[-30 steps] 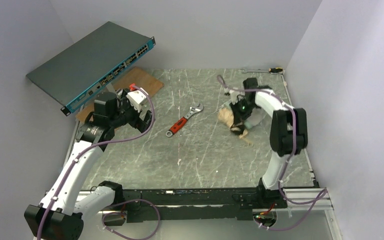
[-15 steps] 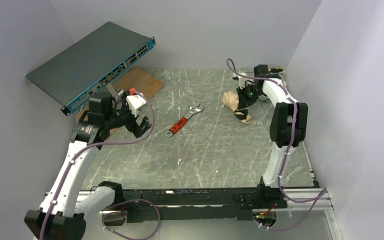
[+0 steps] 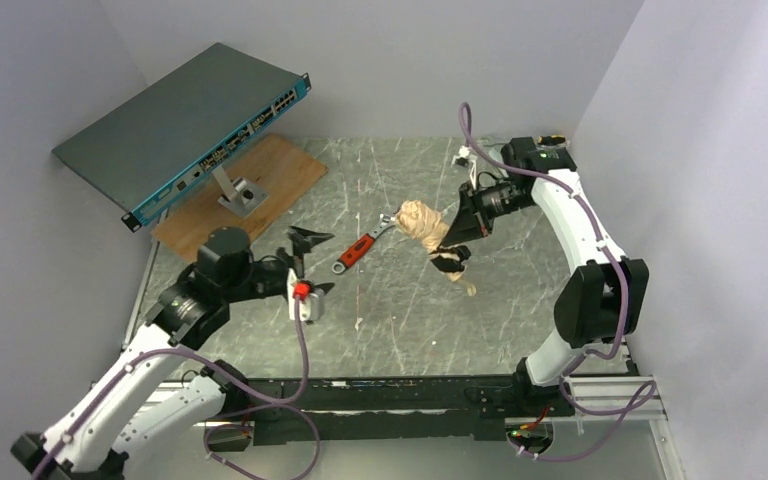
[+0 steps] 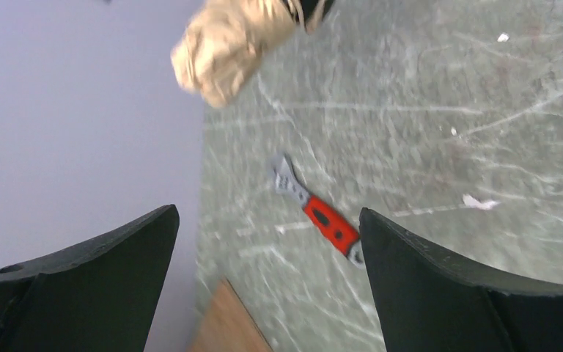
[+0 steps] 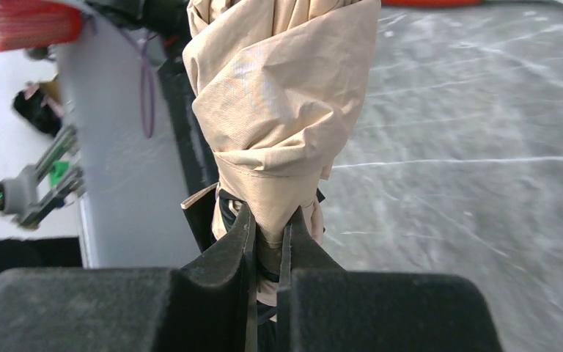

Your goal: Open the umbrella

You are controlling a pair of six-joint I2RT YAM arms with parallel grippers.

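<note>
The folded umbrella, a cream-tan bundle with black lining at its lower end, hangs in the air above the middle of the table. My right gripper is shut on it from the right. In the right wrist view the fingers pinch the gathered fabric of the umbrella at its narrow waist, at my right gripper. My left gripper stands open to the left of it, apart from it, with nothing between its fingers. From the left wrist the umbrella shows at the top, well beyond my left gripper.
A red-handled adjustable wrench lies on the table between the two grippers, also seen as the wrench. A wooden board carries a stand with a tilted network switch at the back left. Grey walls close in three sides.
The right arm has lifted the umbrella and carried it left toward the table's middle. The left arm has swung from the board to the front middle, still open.
</note>
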